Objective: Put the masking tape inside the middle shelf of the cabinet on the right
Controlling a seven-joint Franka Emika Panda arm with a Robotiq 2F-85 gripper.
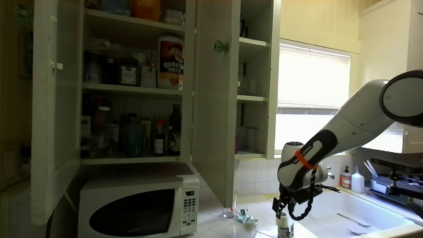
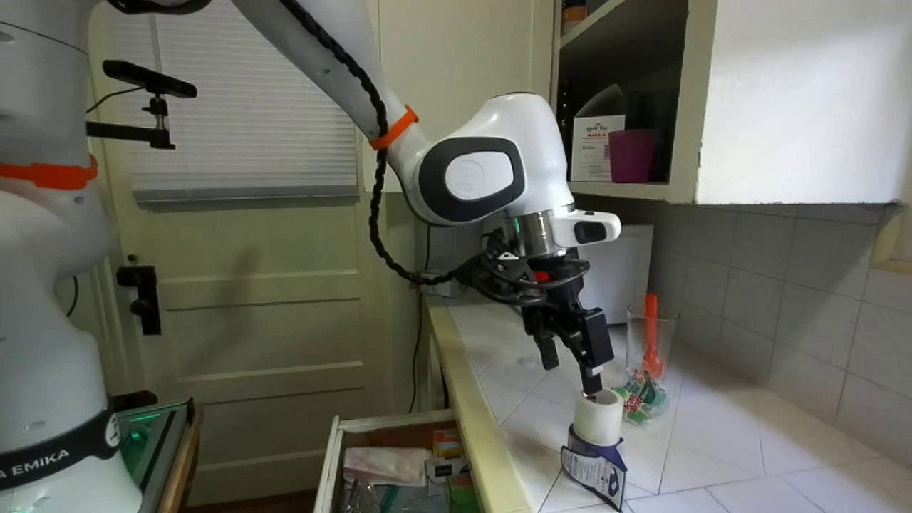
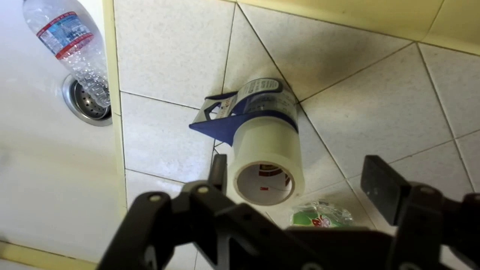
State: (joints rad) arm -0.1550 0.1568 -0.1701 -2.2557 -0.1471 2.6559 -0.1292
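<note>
The gripper [image 1: 283, 209] hangs over the tape [image 1: 282, 220] beside the sink [image 1: 330, 211].

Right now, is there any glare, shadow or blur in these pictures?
In an exterior view, the window glares white, the wide cabinet is dim inside; in an exterior view, a faint shadow lies on the door; in the wrist view, the gripper fingers look dark and softer than the tape.

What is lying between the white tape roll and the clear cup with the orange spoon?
A crumpled plastic wrapper with green print lies between the white tape roll and the clear cup. This shows in both exterior views.
</note>
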